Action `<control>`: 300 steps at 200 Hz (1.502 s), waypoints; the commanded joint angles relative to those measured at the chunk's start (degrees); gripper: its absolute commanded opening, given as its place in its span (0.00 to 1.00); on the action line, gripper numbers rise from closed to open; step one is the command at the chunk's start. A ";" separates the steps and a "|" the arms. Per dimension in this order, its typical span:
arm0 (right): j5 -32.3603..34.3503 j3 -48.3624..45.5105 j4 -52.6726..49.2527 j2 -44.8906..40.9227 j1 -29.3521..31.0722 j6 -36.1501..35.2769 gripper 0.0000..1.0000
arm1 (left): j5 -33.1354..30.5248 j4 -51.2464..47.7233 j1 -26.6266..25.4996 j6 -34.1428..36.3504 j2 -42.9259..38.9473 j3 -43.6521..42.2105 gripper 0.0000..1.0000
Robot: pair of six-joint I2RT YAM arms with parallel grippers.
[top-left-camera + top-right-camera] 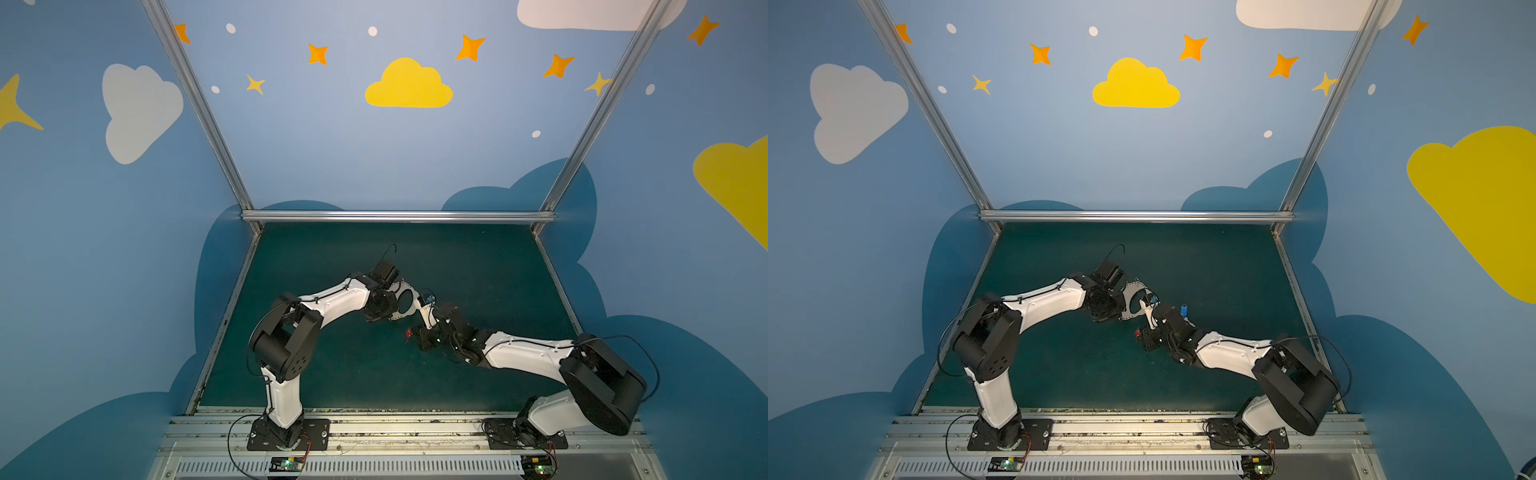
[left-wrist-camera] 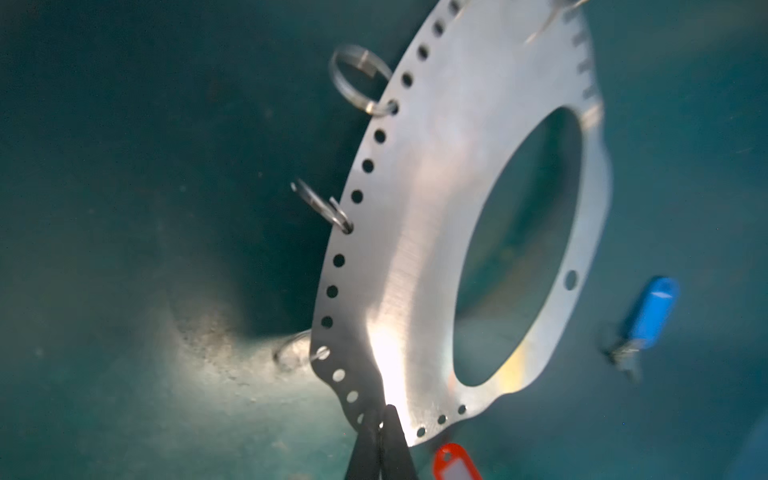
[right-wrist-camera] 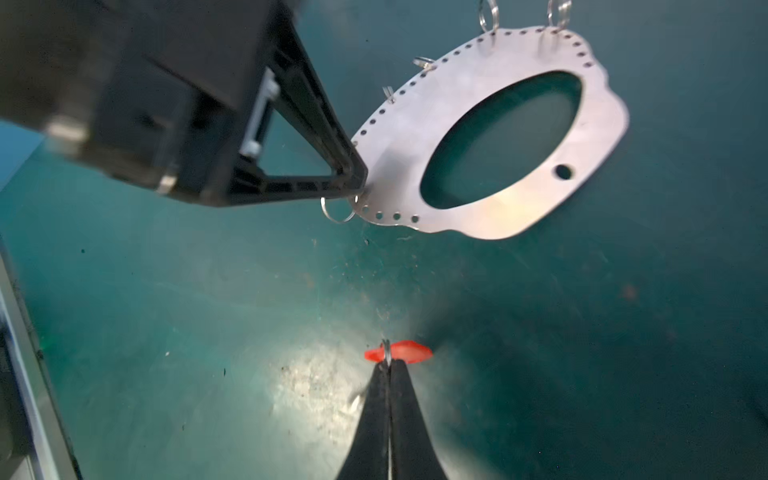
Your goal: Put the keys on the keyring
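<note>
Top views: keyring (image 1: 405,286) is being held tilted over mid-desk (image 1: 478,257) at the end of the left arm (image 1: 332,297); red-tagged key (image 1: 409,332) is being carried just beside it by the right arm (image 1: 528,353); finger detail is too small here.

Left wrist: left fingers (image 2: 365,449) are being pressed together on the keyring's holed edge; wire rings (image 2: 357,79) are hanging from edge holes; blue-tagged key (image 2: 650,311) is lying loose on the desk beyond the plate.

Right wrist: right fingers (image 3: 370,415) are being clamped on the red-tagged key's split ring (image 3: 386,351); keyring is sitting apart, ahead.

Judged step: first key is being presented for threading; neither key is on yet. Next move, probably: split ring is needing to be lined up with a wire ring or edge hole while the plate is being held steady.
</note>
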 commanded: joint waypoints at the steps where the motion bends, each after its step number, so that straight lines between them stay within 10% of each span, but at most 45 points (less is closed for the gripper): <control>1: -0.72 2.52 4.23 3.23 -0.37 1.86 0.00 | 1.43 4.38 0.44 -4.06 -1.68 -2.00 0.04; 300: -1.38 10.65 6.93 13.07 -0.55 6.89 0.00 | 3.71 11.00 0.97 -10.15 -2.79 -4.73 0.04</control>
